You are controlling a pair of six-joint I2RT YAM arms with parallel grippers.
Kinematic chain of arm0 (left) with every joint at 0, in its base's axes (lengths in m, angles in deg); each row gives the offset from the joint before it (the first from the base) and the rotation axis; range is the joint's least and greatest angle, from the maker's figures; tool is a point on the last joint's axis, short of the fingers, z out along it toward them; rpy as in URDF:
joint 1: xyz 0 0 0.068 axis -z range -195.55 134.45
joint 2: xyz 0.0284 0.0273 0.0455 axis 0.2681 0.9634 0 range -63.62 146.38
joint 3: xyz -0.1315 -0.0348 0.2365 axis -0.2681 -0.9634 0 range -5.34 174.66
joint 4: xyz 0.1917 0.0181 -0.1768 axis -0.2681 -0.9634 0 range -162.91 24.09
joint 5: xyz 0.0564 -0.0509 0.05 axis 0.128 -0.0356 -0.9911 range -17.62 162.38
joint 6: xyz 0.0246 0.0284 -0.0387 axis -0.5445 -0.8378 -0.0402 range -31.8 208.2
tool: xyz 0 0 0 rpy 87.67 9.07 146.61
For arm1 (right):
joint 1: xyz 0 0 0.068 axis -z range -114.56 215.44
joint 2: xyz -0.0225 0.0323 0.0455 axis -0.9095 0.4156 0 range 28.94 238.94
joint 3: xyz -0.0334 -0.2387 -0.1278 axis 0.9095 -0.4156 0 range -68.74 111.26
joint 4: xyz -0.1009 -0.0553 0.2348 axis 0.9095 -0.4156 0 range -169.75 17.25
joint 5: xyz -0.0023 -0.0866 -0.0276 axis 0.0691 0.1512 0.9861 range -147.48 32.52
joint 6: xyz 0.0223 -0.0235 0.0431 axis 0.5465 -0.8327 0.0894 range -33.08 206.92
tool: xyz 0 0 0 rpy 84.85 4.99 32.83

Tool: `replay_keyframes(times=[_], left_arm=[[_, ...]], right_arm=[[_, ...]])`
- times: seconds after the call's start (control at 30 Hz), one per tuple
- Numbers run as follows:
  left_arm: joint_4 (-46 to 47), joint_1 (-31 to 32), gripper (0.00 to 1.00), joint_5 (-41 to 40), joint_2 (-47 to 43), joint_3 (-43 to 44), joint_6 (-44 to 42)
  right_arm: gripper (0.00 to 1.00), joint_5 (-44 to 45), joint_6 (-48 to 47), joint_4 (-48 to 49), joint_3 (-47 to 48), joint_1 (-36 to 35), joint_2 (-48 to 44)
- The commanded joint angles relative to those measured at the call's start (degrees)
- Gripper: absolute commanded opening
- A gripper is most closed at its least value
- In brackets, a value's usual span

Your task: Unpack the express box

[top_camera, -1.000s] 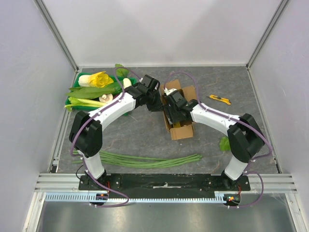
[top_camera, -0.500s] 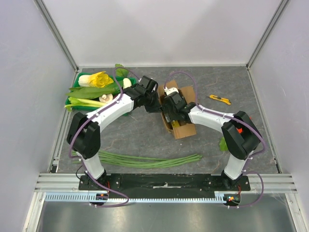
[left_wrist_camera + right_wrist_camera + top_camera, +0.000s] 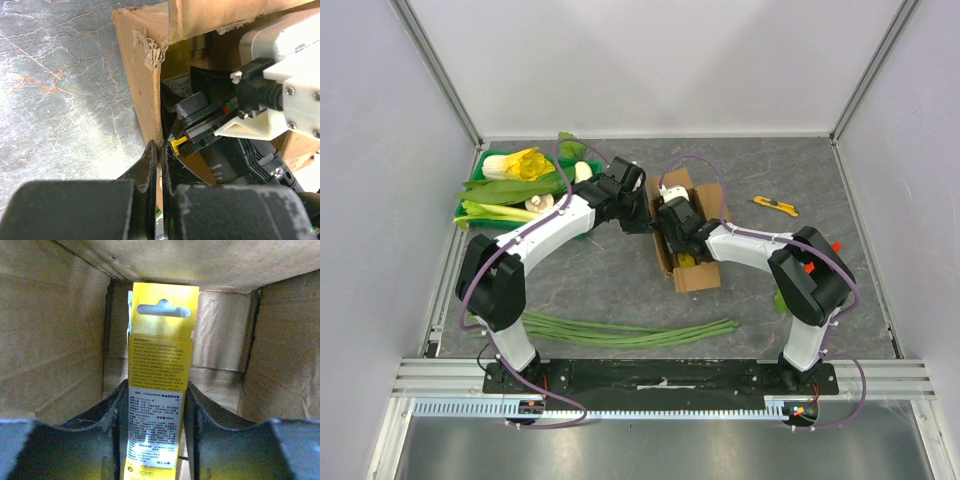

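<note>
Grey marbled table [image 3: 620, 285] inside a white-walled booth with an aluminium frame. Express box [image 3: 700, 272] sits centre of the top view, slightly right of the middle, flaps splayed open, lying lengthwise between the two arms.

Left gripper [image 3: 157, 150]: clenched, fingers pressed together on the torn edge of the box's side wall, at the left side of the box in the top view. Wrist view shows bare cardboard running up from the pinch and the right arm's wrist hardware filling the box opening at right.

Right gripper [image 3: 156, 390]: reached into the box. Wrist view looks straight down the cardboard interior. Yellow carton [image 3: 159, 355] stands in the middle of the frame, hang-tab slot at top, white printed label on its lower half. Both fingers [image 3: 107, 410] sit flush against the carton's long edges, one each side. Cannot tell whether they actually clamp it or only flank it.

Rest of the table, top view:
- green tray [image 3: 470, 207] of leafy veg, upper left
- long beans [image 3: 630, 333] laid across the lower centre
- yellow utility knife [image 3: 775, 206], right of the box, well apart
- loose green leaf [image 3: 784, 297], right side, by the right arm
</note>
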Motion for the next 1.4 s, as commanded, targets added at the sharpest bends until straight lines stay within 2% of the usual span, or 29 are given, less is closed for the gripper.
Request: replay_keyframes(times=[0.0,0.33,0.6,0.77,0.93,1.37], left_arm=[[0.63,-0.44,0.02,1.84,-2.8,2.23,-2.54],[-2.89,-0.88,0.03,0.52,-0.69,5.93,-2.54],[-4.99,-1.23,0.12,0.78,0.97,9.61,-1.14],[-7.72,-1.32,0.12,2.54,2.91,12.43,0.53],[-9.91,-1.05,0.02,6.58,5.28,16.65,2.64],[-10.71,0.18,0.02,4.3,5.2,17.27,3.17]], right_arm=[[0.42,2.25,0.99,1.48,-0.84,0.22,-3.47],[0.4,0.14,2.49,1.91,-1.1,0.22,-9.72],[0.4,-3.02,3.02,3.67,-2.42,0.22,-13.14],[0.41,-4.17,3.19,4.55,-2.69,0.22,-13.5],[0.41,-3.91,3.98,3.85,-1.02,0.04,-12.19],[0.4,3.04,7.06,-0.72,4.87,-0.31,-10.08]])
